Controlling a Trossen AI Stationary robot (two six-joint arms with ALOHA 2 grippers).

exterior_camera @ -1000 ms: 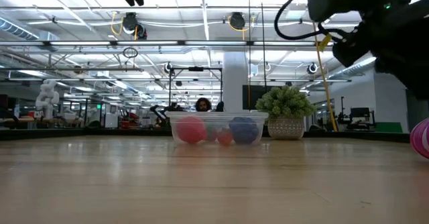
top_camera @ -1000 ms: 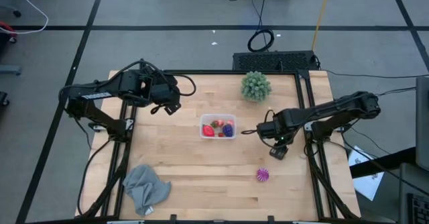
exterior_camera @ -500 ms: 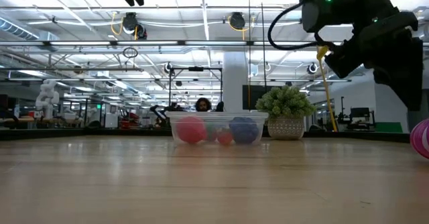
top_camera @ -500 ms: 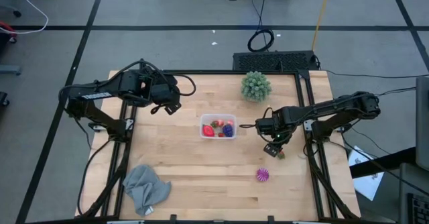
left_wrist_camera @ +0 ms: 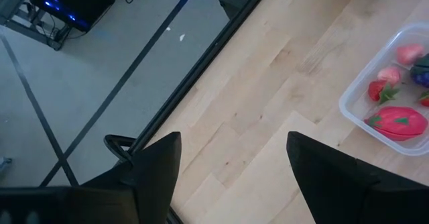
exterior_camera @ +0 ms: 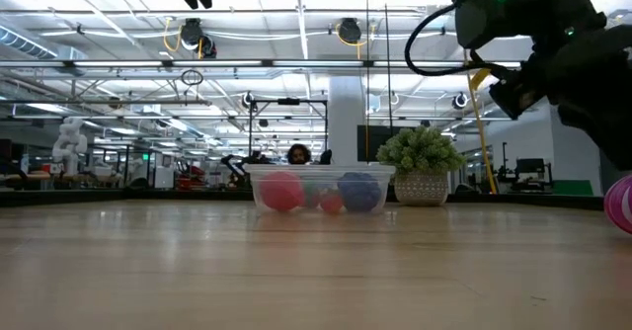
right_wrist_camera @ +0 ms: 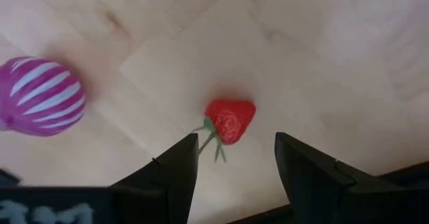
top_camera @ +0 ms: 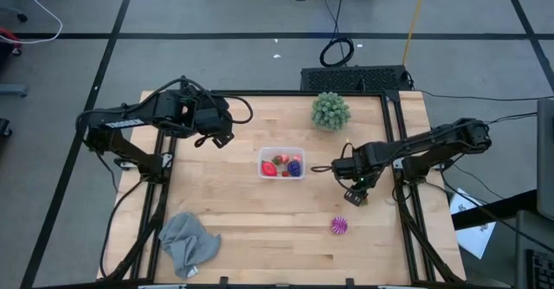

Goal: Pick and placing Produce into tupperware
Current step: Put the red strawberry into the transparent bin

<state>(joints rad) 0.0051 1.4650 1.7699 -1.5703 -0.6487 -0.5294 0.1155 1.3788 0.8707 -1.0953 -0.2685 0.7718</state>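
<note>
Bare wood surrounds the strawberry (right_wrist_camera: 230,121); striped ball (right_wrist_camera: 41,96) lies apart.

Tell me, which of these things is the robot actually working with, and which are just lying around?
Working with:
clear plastic rectangular container, some toy produce already inside
small red toy strawberry
striped magenta toy ball
right gripper, above the strawberry

Lying around:
green potted plant
crumpled grey cloth

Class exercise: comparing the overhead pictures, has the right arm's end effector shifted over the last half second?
Yes. In the high view the right end effector has slid slightly away from the tupperware, toward the table's right edge, staying above the table near the striped magenta ball.
</note>
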